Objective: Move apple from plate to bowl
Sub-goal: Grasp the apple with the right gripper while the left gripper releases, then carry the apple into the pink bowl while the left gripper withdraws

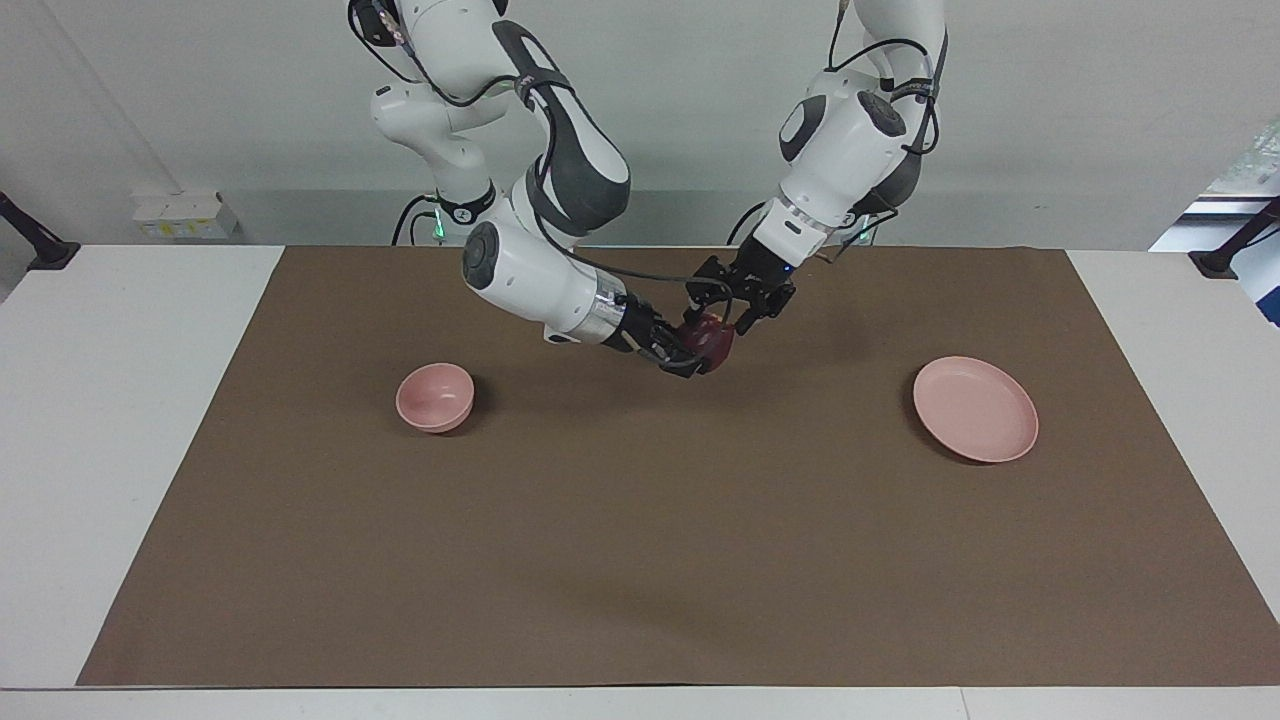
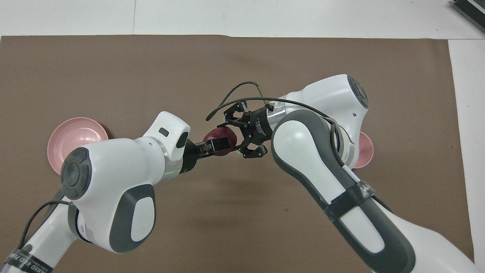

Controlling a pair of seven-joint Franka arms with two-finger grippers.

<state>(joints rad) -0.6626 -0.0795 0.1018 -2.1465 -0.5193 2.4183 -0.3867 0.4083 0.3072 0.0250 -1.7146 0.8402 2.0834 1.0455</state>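
Mid-handover over the middle of the brown-covered tabletop (image 1: 640,560): the plate (image 1: 976,408) lies empty, the bowl (image 1: 434,396) waits. The right hand (image 1: 695,352) is clamped on the apple (image 1: 712,340); the left hand (image 1: 733,300) has spread open beside it. Next, I judge, the right arm carries the apple over the bowl.

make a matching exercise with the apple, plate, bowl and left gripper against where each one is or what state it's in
Things:
1. apple
2. plate
3. bowl
4. left gripper

Places or states:
A. empty, toward the right arm's end
B. open, close by the apple
C. gripped by the right gripper, up over the brown mat
D. empty, toward the left arm's end

Pairs: 1-C, 2-D, 3-A, 4-B
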